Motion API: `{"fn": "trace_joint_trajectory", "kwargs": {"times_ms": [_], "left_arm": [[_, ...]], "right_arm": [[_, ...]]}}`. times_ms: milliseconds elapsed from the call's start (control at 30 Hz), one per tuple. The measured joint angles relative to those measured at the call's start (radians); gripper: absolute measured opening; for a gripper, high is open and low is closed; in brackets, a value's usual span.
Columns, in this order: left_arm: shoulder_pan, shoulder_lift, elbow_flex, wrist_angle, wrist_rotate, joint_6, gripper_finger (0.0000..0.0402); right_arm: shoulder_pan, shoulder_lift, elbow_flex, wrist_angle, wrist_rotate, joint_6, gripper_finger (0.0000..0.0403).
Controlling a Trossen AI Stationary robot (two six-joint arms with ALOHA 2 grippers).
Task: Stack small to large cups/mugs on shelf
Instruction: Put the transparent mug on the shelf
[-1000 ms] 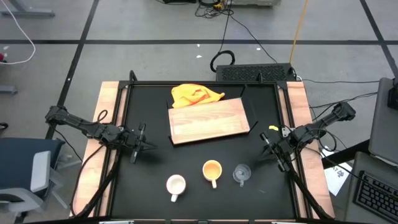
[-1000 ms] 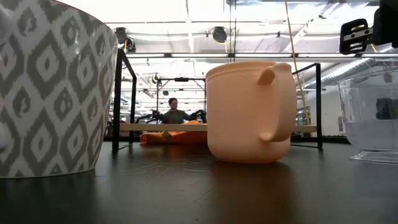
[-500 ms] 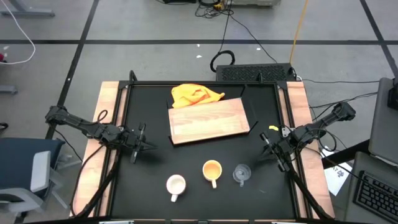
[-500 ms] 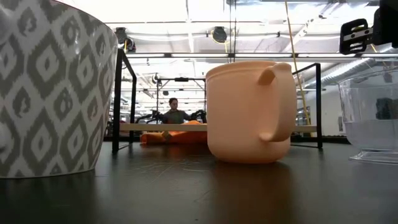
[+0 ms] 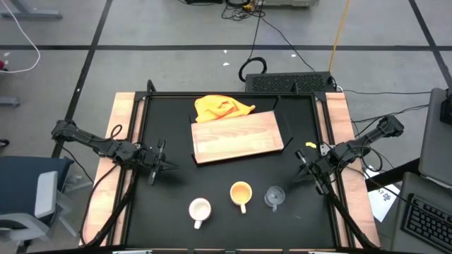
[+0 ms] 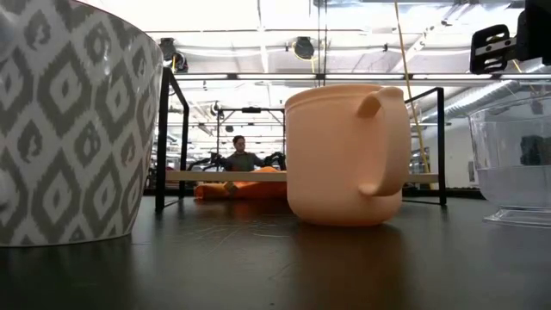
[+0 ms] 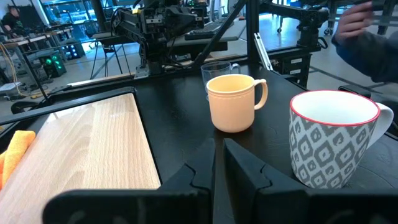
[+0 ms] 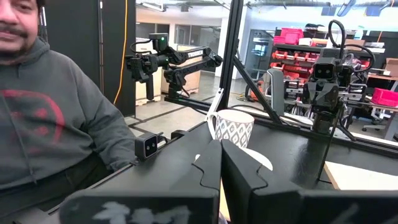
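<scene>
- Three cups stand in a row on the black tabletop [image 5: 162, 204], on the near side of the wooden shelf [image 5: 237, 137] and well apart from it: a white patterned mug [image 5: 200, 209], a yellow-orange mug [image 5: 241, 192] in the middle, and a clear glass cup [image 5: 274, 196].
- Behind the shelf, touching its far edge, lies a yellow cloth [image 5: 221, 108].
- Left tool [image 5: 159, 166] hovers left of the shelf, fingers nearly together, holding nothing.
- Right tool [image 5: 305, 166] waits right of the shelf, near the glass cup, fingers narrow and empty.
- A person in a grey hoodie [image 8: 50, 118] sits beyond the tabletop.
</scene>
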Motion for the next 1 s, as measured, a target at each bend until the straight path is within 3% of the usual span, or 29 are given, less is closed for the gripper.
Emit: {"fn": "trace_joint_trajectory", "kwargs": {"times_ms": [300, 467, 700, 1000], "left_arm": [[0.000, 0.000, 0.000, 0.000, 0.000, 0.000, 0.0035], [0.000, 0.000, 0.000, 0.000, 0.000, 0.000, 0.0035], [0.000, 0.000, 0.000, 0.000, 0.000, 0.000, 0.0035], [0.000, 0.000, 0.000, 0.000, 0.000, 0.000, 0.0035]], "right_arm": [[0.000, 0.001, 0.000, -0.001, 0.000, 0.044, 0.0000], [0.000, 0.002, 0.000, 0.052, 0.000, -0.060, 0.0000], [0.000, 0.003, 0.003, 0.097, 0.017, -0.072, 0.0000], [0.000, 0.107, 0.159, 0.006, 0.119, -0.032, 0.0000]]}}
